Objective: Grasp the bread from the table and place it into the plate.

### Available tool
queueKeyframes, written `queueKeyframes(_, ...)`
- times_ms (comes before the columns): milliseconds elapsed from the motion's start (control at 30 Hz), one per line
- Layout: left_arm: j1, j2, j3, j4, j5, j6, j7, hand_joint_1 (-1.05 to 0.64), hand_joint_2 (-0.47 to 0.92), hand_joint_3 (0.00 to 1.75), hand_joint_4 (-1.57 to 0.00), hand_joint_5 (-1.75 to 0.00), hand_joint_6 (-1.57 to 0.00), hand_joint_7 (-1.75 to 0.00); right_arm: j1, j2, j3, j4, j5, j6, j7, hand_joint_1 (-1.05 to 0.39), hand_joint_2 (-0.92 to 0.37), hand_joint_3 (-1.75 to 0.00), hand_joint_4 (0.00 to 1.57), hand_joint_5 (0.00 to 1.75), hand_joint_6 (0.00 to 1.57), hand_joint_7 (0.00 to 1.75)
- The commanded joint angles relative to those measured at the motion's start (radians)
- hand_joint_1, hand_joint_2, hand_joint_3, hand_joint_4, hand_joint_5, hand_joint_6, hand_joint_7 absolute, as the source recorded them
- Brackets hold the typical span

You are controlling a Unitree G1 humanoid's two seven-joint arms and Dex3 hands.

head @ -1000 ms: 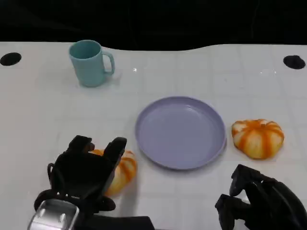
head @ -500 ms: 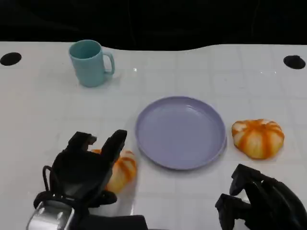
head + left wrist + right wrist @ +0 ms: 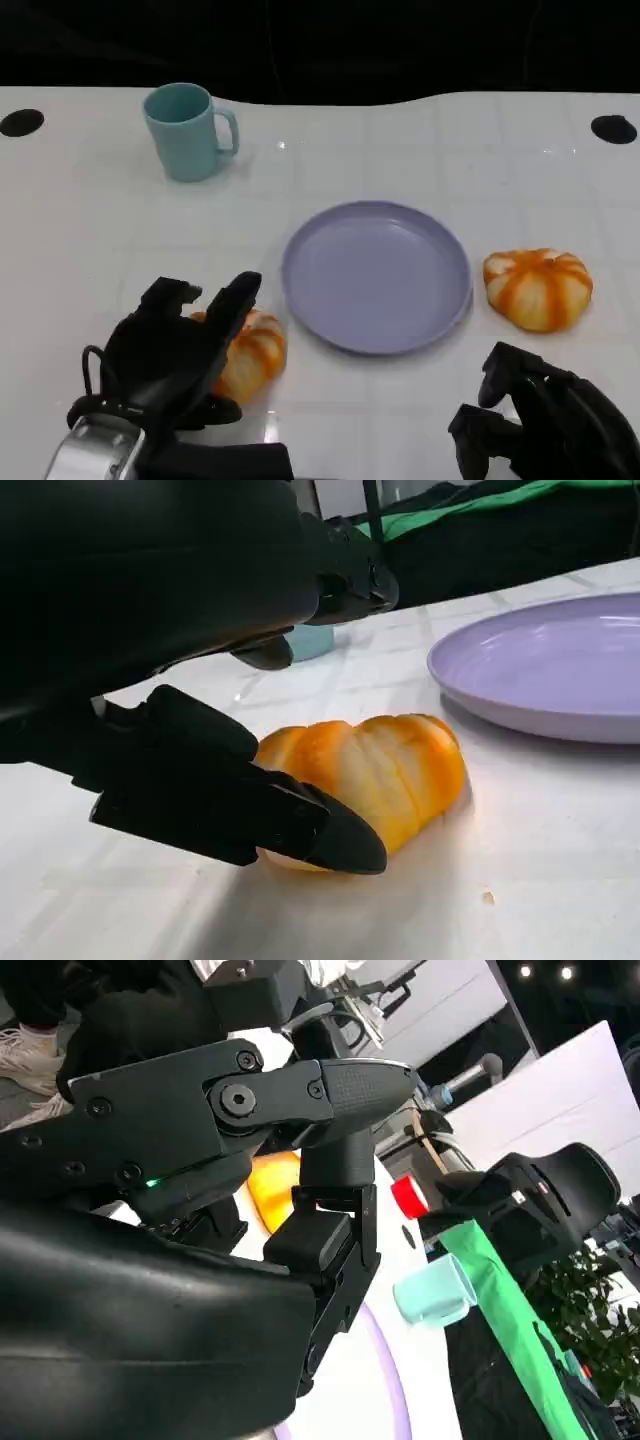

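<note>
My left hand (image 3: 170, 355) cups the bread (image 3: 250, 352) with fingers spread, not clamped. It lies on the counter (image 3: 420, 160) left of the plate (image 3: 376, 275), long axis toward it.

No legible text, labels, brand marks, numbers or signs in any view. Surfaces checked: teal mug (image 3: 190, 131), purple plate (image 3: 376, 276), both orange-striped breads (image 3: 250, 355) (image 3: 537, 288), white worktop (image 3: 420, 140). All plain, unmarked.
</note>
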Motion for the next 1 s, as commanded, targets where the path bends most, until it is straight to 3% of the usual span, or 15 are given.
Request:
queueKeyframes(33, -0.024, 0.027, -0.007, 0.027, -0.022, 0.000, -0.009, -0.70, 0.88, 0.00, -0.03, -0.57, -0.11, -0.03, -0.002, -0.008, -0.004, -0.001, 0.002, -0.002, -0.003, -0.71, -0.92, -0.23, 0.87, 1.63, 0.76, 1.37)
queueKeyframes(1000, -0.082, 0.042, -0.041, 0.158, -0.089, -0.041, 0.021, -0.61, 0.82, 0.00, -0.28, -0.21, -0.19, 0.00, 0.004, -0.009, -0.002, -0.011, 0.004, 0.005, -0.007, -0.71, -0.92, -0.23, 0.88, 1.62, 0.76, 1.36)
